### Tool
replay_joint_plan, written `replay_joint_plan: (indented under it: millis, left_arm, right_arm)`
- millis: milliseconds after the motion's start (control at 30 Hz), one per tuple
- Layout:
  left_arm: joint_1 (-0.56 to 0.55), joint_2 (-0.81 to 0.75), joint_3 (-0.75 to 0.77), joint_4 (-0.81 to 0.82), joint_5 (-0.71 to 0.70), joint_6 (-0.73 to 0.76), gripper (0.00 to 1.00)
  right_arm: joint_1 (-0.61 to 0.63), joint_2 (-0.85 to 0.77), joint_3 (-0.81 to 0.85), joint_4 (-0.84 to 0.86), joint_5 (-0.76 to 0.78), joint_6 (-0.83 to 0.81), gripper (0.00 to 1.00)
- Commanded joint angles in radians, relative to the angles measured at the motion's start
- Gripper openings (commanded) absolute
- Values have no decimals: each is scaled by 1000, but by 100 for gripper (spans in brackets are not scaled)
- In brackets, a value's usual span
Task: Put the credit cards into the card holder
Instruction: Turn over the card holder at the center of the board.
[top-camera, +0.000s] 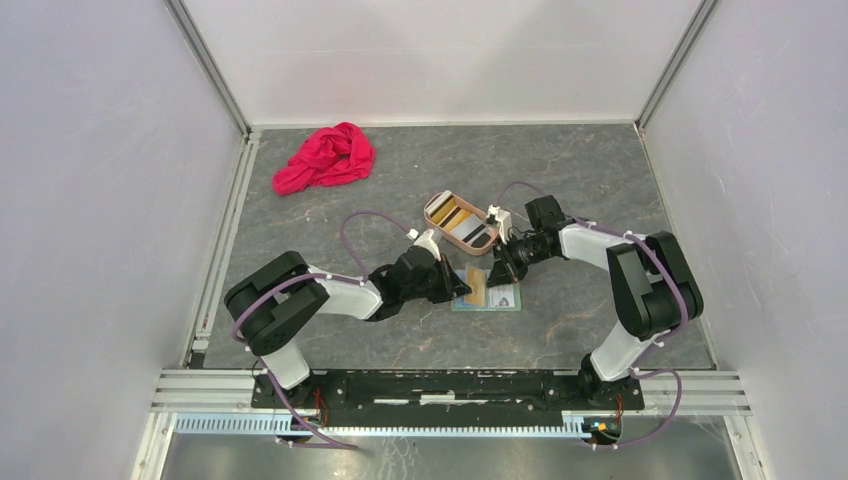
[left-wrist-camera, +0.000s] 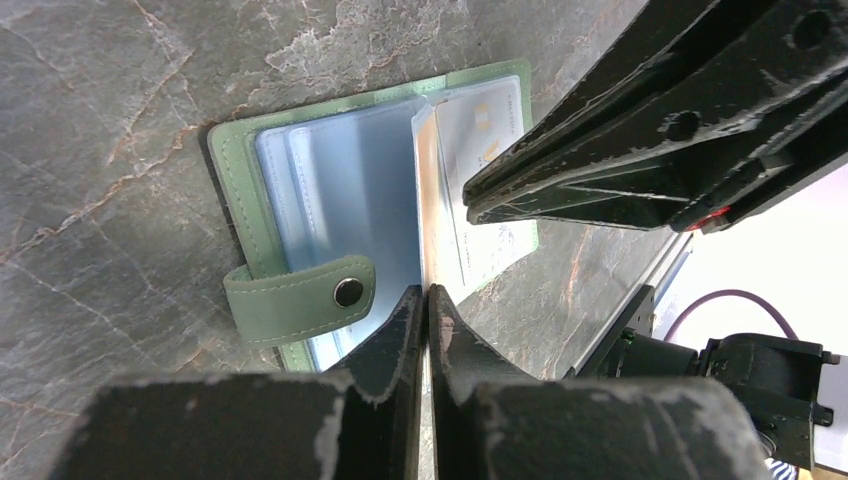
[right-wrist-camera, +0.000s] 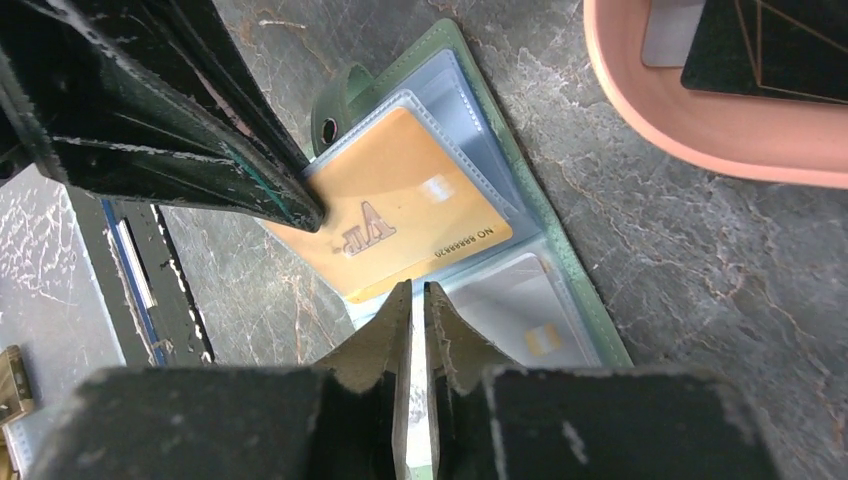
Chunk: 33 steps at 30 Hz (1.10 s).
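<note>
The sage-green card holder lies open between the two grippers, its snap tab folded over the light blue pockets. An orange card sits in a clear sleeve that stands up from the holder. My left gripper is shut on that sleeve's edge, near the orange card's corner. My right gripper hovers at the orange card's near edge. Its jaws are parted by a slit, and only the holder shows through it. A white card lies in a lower pocket. More credit cards rest in the tray.
The pinkish-tan oval tray stands just behind the holder, close to my right gripper, with a dark card and a grey one in it. A red cloth lies at the far left of the grey marbled table.
</note>
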<state>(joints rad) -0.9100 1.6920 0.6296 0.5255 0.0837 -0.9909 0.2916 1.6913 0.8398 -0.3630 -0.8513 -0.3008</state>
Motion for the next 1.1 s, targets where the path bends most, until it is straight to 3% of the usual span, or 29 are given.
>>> replay_joint_plan:
  millis: [0, 133, 233, 333, 467, 1067]
  left_arm:
    - [3, 7, 37, 5, -8, 52, 8]
    - [2, 9, 49, 9, 8, 57, 9]
    - [2, 6, 59, 11, 26, 58, 17]
    - [1, 2, 68, 13, 38, 58, 23]
    - [0, 10, 73, 48, 67, 49, 26]
    - [-26, 103, 129, 196, 170, 5, 40]
  right_arm:
    - [-28, -62, 44, -47, 11, -77, 16]
    - [-57, -93, 28, -39, -5, -82, 17]
    - [-65, -79, 22, -27, -11, -65, 16]
    - [-75, -41, 21, -15, -6, -39, 7]
    - [-86, 4, 22, -21, -27, -33, 4]
    - [-117, 17, 22, -24, -66, -31, 3]
